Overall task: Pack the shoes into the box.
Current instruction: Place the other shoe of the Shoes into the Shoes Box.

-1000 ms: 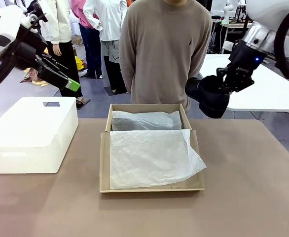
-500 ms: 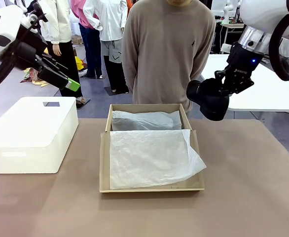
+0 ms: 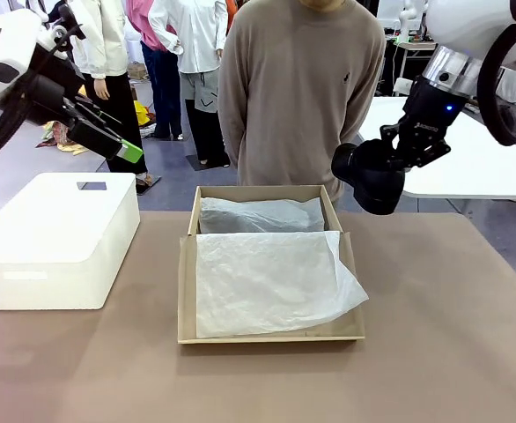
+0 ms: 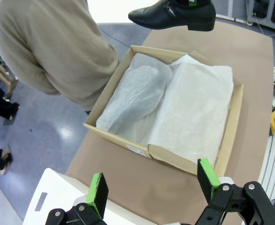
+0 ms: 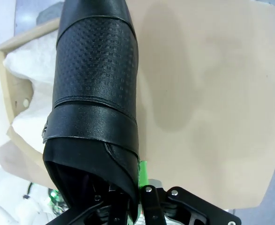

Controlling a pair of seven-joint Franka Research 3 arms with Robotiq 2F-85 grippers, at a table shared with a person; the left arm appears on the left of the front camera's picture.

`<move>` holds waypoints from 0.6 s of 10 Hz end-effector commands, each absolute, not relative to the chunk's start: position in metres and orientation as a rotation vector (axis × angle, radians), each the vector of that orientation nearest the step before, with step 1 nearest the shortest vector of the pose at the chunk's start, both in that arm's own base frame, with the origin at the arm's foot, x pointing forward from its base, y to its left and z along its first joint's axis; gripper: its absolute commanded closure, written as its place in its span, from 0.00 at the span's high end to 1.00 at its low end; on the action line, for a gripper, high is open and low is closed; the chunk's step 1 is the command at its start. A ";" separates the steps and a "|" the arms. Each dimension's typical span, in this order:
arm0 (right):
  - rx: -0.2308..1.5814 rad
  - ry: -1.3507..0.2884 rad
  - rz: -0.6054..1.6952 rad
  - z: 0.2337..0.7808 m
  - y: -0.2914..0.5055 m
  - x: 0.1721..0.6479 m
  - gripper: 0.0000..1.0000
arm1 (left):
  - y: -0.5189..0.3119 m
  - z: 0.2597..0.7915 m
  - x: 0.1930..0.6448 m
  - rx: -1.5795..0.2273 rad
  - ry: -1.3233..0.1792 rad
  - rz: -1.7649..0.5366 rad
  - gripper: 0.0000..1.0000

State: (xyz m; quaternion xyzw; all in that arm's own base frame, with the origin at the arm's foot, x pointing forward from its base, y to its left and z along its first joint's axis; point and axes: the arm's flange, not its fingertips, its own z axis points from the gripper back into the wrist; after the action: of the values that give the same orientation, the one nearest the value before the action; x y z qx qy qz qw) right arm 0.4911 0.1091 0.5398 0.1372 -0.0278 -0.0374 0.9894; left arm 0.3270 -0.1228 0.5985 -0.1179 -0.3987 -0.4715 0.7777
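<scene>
The tan box (image 3: 187,300) lies open mid-table, white tissue paper (image 3: 267,282) draped over its front half and a wrapped bundle (image 3: 258,214) in the back half. My right gripper (image 3: 408,145) hangs to the right of the box, shut on a black shoe (image 3: 370,174). That shoe (image 5: 95,93) runs up the right wrist view, beside the box (image 5: 8,93), and shows as a pointed black shoe (image 4: 175,15) in the left wrist view. My left gripper (image 3: 121,150) is raised over the white bin, open and holding nothing; its green pads (image 4: 98,192) spread wide above the box (image 4: 123,145).
A white plastic bin (image 3: 60,238) with a handle cutout stands left of the box. A person in a beige sweater (image 3: 298,88) stands at the far edge, behind the box. A white table (image 3: 478,159) lies at the back right. Brown tabletop (image 3: 443,335) spreads around the box.
My right gripper has shifted the black shoe a little, still to the right of the box. The left arm has stayed put.
</scene>
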 end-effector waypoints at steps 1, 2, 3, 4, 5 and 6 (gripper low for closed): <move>0.287 -0.073 -0.277 0.554 0.144 0.473 0.00 | -0.122 0.598 0.327 -0.266 -0.865 -1.022 1.00; 0.256 -0.064 -0.328 0.558 0.156 0.464 0.00 | -0.122 0.598 0.327 -0.266 -0.865 -1.022 1.00; 0.258 -0.033 -0.393 0.561 0.168 0.457 0.00 | -0.122 0.598 0.327 -0.266 -0.865 -1.022 1.00; 0.283 -0.031 -0.513 0.564 0.183 0.455 0.00 | -0.122 0.598 0.327 -0.266 -0.865 -1.022 1.00; 0.296 -0.050 -0.628 0.563 0.196 0.456 0.00 | -0.122 0.598 0.327 -0.266 -0.865 -1.022 1.00; 0.297 -0.051 -0.683 0.561 0.209 0.458 0.00 | -0.122 0.598 0.327 -0.266 -0.865 -1.022 1.00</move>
State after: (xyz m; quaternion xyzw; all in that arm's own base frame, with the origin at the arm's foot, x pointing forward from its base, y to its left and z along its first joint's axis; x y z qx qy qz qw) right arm 0.4540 0.1977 0.5614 0.1370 -0.0079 -0.2912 0.9468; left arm 0.3270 -0.1227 0.5984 -0.1178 -0.3986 -0.4714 0.7778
